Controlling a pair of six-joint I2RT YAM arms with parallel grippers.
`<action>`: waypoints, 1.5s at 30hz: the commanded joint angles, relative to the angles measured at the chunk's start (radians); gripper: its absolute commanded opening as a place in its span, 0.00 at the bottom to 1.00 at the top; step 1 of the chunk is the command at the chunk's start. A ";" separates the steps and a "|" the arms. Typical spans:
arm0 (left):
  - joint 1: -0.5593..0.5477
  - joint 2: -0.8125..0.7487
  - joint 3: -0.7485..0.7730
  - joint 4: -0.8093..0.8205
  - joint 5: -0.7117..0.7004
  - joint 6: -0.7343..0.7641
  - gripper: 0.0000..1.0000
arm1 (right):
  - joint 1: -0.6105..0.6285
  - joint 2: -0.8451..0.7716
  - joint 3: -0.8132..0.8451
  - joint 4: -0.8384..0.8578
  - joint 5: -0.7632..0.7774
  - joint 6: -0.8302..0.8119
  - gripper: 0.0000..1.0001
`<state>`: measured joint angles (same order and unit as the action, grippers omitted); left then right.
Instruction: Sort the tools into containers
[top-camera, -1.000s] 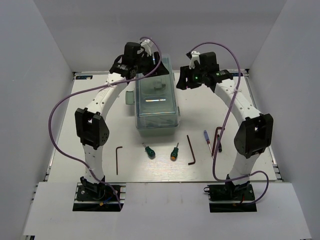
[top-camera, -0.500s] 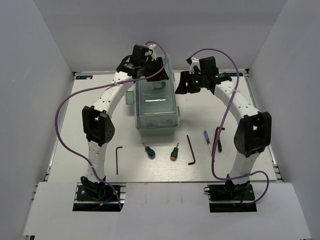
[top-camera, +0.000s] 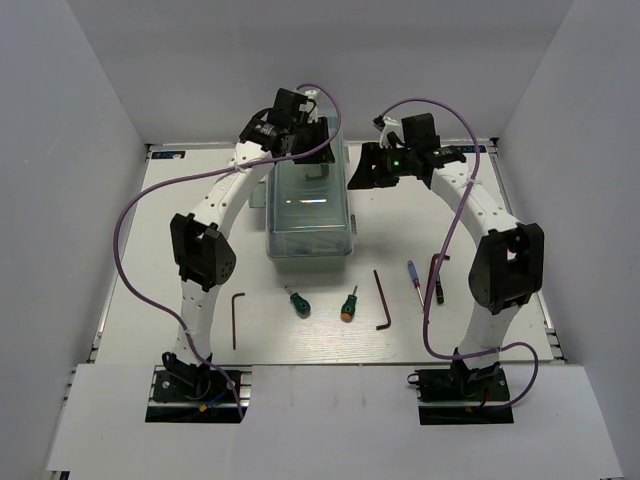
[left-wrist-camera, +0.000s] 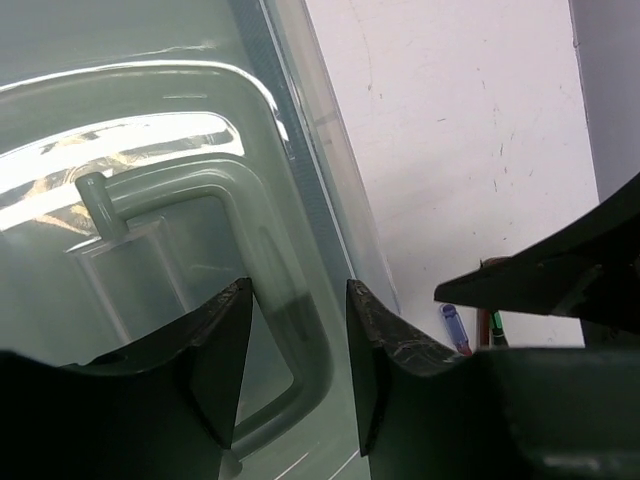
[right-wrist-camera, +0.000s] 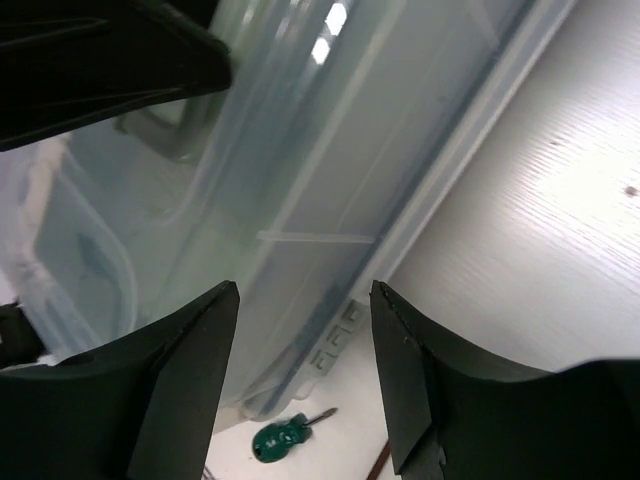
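**Left arm dips toward the toolbox lid**

Since a second ago the left arm has dipped lower, and the right claw has edged left toward the box.

At the near left of the counter one hex key lies alone. The left claw hangs over the far end of the clear-lidded toolbox. It is spread, with the lid handle between its fingers; I cannot tell whether they touch it.

Near of the box lie two stubby green screwdrivers, then a second hex key. The right claw is spread wide and holds nothing, just beside the toolbox's right wall.

Farther right lies the blue-handled screwdriver. Beside it lie two slim dark tools, too close together to tell apart.
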<state>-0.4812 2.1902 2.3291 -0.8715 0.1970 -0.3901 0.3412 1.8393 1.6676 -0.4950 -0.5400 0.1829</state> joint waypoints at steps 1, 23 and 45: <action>-0.042 0.068 -0.001 -0.095 0.061 0.008 0.52 | 0.027 0.009 -0.011 0.061 -0.185 0.055 0.62; -0.051 0.034 -0.103 0.199 0.421 -0.161 0.48 | 0.025 0.049 0.021 -0.016 -0.193 0.014 0.62; 0.016 -0.069 -0.315 0.577 0.607 -0.389 0.46 | 0.019 0.075 0.049 -0.047 -0.140 -0.010 0.62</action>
<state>-0.4072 2.1651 2.0445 -0.3573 0.6155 -0.7143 0.3275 1.8645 1.6970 -0.5705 -0.6987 0.1982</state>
